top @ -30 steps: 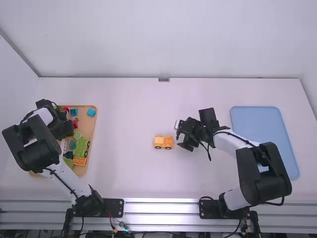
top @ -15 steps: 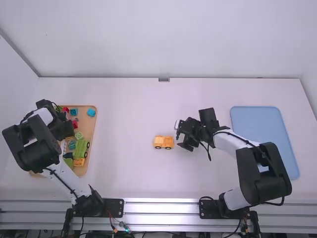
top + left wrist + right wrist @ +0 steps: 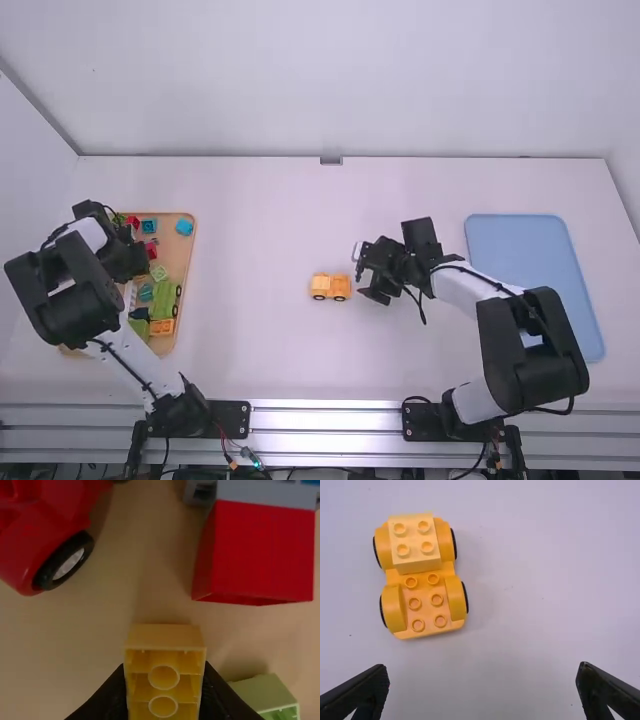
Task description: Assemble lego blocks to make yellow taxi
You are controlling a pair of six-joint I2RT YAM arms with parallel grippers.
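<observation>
In the high view the left gripper (image 3: 132,262) is over the wooden tray. The left gripper (image 3: 164,692) is shut on a yellow block (image 3: 165,637), whose hollow, tubed underside faces the left wrist camera. An orange-yellow wheeled base (image 3: 330,287) stands on the table, just left of the right gripper (image 3: 362,273). Seen from the right wrist, a pale yellow block (image 3: 413,542) sits on one end of the wheeled base (image 3: 426,602); bare studs cover the other end. The right gripper (image 3: 482,682) is open, its fingers wide apart with nothing between them.
The wooden tray (image 3: 185,255) holds several coloured blocks, including a green vehicle (image 3: 165,299). Close to the held block are a red block (image 3: 260,552), a red wheeled piece (image 3: 47,535) and a light green block (image 3: 265,695). A blue tray (image 3: 530,270) lies at the right.
</observation>
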